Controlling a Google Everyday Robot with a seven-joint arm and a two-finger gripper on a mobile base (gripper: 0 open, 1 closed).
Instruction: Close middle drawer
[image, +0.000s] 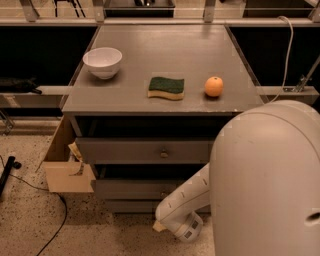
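Note:
The grey cabinet (165, 107) has three drawer fronts under its top. The uppermost front (125, 150) carries a round metal knob (164, 154) and stands out from the cabinet, with a dark gap above it. The middle drawer (130, 189) is the wide grey front below it, set further back, with a small knob (162, 193) near its centre. The lowest front (127, 205) is recessed. My white arm (182, 212) reaches down in front of the middle and lowest drawers at their right. My gripper is visible at the end of the arm, low in front of the lowest drawer.
On the cabinet top are a white bowl (102, 61), a green and yellow sponge (166, 87) and an orange (214, 86). A light wooden box (65, 172) stands against the cabinet's left side. A black cable (47, 200) lies on the speckled floor. My white body (270, 185) fills the lower right.

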